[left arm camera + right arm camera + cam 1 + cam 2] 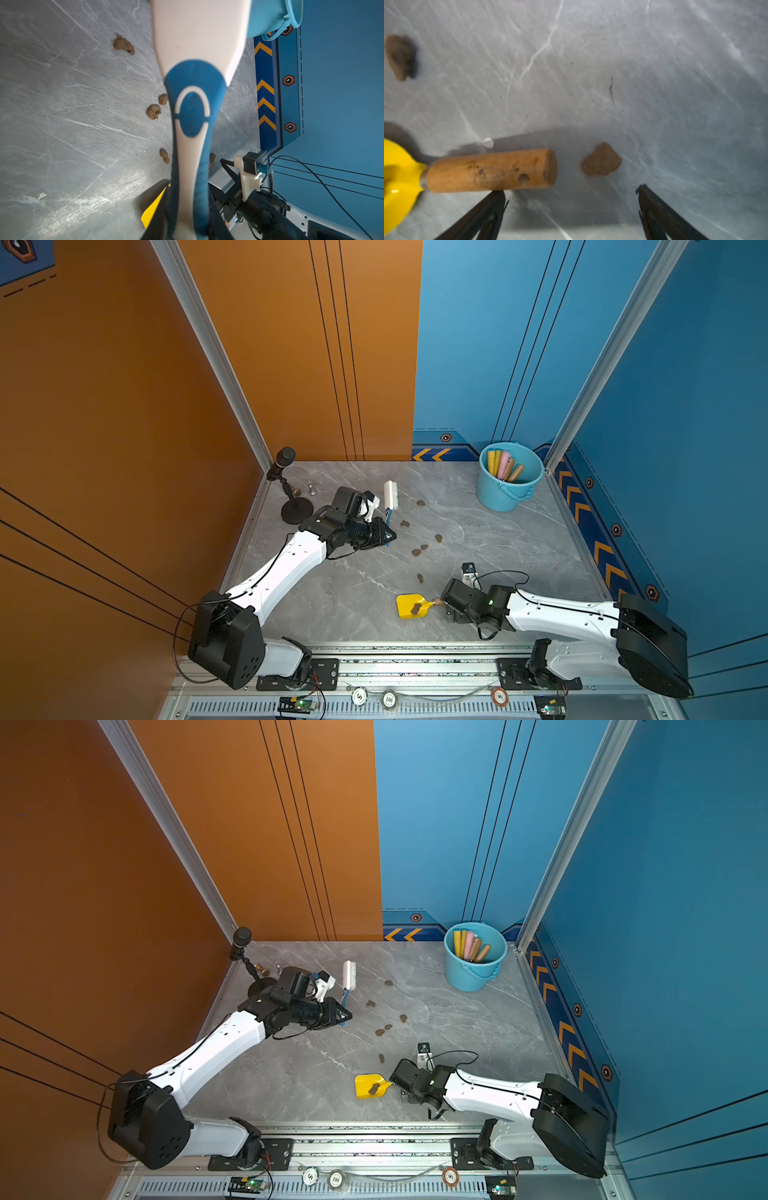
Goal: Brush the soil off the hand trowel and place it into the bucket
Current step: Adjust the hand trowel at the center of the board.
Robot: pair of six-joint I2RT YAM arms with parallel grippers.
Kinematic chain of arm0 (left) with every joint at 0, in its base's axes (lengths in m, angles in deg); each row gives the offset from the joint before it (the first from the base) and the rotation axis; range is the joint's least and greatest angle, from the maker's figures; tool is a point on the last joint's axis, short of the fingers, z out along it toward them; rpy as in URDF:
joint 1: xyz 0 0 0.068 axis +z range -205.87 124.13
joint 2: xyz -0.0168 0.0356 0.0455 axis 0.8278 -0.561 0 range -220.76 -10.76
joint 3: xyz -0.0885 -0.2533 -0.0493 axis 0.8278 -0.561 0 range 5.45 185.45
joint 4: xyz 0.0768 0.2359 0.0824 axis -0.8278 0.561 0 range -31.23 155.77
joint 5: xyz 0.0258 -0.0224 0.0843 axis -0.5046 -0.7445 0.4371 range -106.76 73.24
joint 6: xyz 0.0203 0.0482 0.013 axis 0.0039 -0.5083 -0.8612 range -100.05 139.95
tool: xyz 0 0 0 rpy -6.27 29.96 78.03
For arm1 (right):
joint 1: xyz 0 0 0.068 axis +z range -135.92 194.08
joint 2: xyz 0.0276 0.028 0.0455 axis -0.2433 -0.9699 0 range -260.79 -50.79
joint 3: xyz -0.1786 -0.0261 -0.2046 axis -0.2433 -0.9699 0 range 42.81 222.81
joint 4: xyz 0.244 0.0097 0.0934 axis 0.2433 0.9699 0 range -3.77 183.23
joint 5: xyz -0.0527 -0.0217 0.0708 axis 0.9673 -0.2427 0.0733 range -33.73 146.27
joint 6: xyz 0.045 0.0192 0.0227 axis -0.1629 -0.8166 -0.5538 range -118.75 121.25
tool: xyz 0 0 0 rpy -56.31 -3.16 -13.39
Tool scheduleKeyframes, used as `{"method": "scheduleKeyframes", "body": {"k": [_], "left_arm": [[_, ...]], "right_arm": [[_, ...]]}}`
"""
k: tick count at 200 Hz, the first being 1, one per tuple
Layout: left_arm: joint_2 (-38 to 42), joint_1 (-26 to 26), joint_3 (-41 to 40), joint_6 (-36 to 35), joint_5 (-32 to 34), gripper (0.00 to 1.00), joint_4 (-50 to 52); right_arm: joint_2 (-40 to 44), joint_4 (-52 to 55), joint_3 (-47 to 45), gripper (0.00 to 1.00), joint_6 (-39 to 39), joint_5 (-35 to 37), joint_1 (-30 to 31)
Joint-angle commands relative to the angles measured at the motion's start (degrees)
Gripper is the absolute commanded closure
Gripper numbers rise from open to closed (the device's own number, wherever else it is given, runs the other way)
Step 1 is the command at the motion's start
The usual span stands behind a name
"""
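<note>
Soil [438,538] lies in small brown lumps on the grey table [498,564]. One lump [415,608] sits on the yellow trowel [404,600], which lies flat near the front. The right claw [572,190] is spread wide, and the wooden handle [492,169] is just by one finger, not pinched. The left claw [388,536] pinches the brush [390,494] by its blue end. The blue bucket [498,497] stands in the far corner, well apart from the trowel.
</note>
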Motion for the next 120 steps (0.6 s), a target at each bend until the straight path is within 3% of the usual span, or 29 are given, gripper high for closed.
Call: {"method": "scheduleKeyframes", "body": {"k": [1,68,120], "left_arm": [[2.2,-0.2,-1.1,-0.2,2.1,1.00,-0.4],[4.6,1.3,-2.0,-1.0,4.9,1.00,1.0],[3.5,3.1,0.0,-1.3,6.6,1.00,1.3]], "right_arm": [[-2.2,-4.1,2.1,0.00,4.0,-0.8,-2.9],[-16.5,-11.3,13.5,0.01,13.8,-5.9,-11.1],[-14.9,-3.5,21.6,0.01,13.0,-8.5,-16.7]]}}
